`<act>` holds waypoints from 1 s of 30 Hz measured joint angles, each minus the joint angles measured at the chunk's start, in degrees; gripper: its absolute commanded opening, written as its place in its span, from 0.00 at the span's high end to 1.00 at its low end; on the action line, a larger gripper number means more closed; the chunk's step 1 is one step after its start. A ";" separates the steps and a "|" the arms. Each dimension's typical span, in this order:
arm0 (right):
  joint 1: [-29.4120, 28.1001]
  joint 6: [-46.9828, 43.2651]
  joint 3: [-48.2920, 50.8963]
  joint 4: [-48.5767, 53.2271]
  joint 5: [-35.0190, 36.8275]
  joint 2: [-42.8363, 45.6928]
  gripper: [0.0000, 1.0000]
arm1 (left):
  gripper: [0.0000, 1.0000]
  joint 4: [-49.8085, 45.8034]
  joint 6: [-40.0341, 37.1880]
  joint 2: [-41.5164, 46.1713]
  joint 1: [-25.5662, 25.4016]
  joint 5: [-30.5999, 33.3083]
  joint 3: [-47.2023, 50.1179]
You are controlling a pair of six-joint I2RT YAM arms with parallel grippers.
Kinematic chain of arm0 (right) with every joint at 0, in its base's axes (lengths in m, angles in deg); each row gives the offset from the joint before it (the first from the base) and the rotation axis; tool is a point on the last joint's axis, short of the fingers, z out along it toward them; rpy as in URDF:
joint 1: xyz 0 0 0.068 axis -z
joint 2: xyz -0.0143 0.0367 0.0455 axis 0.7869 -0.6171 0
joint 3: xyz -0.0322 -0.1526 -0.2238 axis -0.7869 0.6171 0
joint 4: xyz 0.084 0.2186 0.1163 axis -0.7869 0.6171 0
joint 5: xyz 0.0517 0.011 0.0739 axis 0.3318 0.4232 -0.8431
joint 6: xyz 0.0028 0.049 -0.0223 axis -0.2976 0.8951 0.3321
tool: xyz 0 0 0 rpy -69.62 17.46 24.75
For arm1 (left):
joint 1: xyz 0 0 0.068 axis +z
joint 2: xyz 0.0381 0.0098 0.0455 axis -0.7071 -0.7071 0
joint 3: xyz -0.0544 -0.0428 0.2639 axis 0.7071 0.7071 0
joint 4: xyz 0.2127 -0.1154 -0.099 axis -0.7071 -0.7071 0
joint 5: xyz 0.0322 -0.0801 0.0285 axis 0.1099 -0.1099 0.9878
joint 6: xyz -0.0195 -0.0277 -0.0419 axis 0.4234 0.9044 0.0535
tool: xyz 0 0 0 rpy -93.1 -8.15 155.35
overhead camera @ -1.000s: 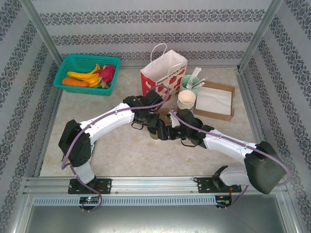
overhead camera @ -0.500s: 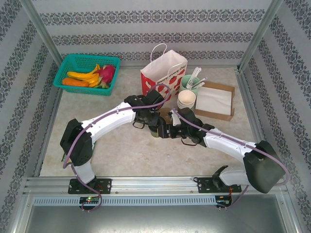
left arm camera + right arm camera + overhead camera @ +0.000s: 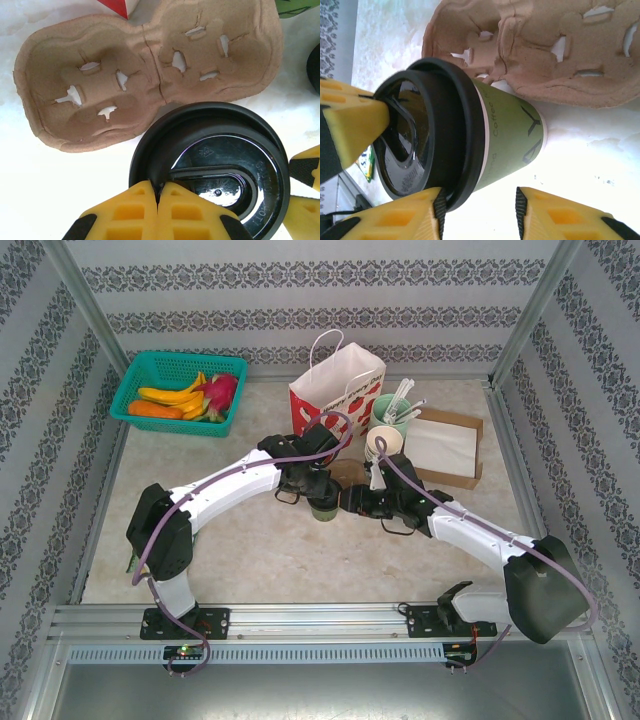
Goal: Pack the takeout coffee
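The takeout coffee (image 3: 323,508) stood upright on the surface (image 3: 250,560), lid on, its base just beside the near edge of the pulp two-cup carrier (image 3: 100,95) and not yet in either well; the left fingers (image 3: 132,210) were clenched together on the black lid's rim, which looked to me like a thin pinch rather than a hold on the cup body; the right fingers (image 3: 565,215) were partly open beside the cup at lid height, grasping nothing. My worry was the lid: lifting by that rim alone could pop it off and drop or spill the cup. The carrier sat loose, so pressing the cup into a well might shove it toward the paper gift bag (image 3: 335,390). With both wrists crowded around one cup, a small misjudged move could tip it or squash its paper wall.
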 measured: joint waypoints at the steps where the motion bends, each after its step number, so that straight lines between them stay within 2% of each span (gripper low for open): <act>1: 0.00 0.28 -0.24 0.09 0.57 -0.15 0.60 | 1.00 0.02 -0.02 -0.07 0.00 -0.07 -0.04; 6: 0.00 0.63 -0.50 -0.55 0.79 -1.53 0.63 | 1.00 0.76 0.04 -0.04 0.00 -0.28 0.70; 12: 0.24 0.42 -0.24 -0.66 0.39 -1.27 0.60 | 1.00 0.90 0.42 0.04 0.00 -0.24 0.66; 19: 2.10 0.66 -4.13 3.41 -0.85 -1.25 0.49 | 1.00 -3.26 0.20 -2.91 0.00 -0.28 -4.31; 30: 0.81 1.77 -7.19 3.06 -3.91 -5.16 0.33 | 1.00 -5.16 0.22 -3.82 0.00 -0.90 -6.05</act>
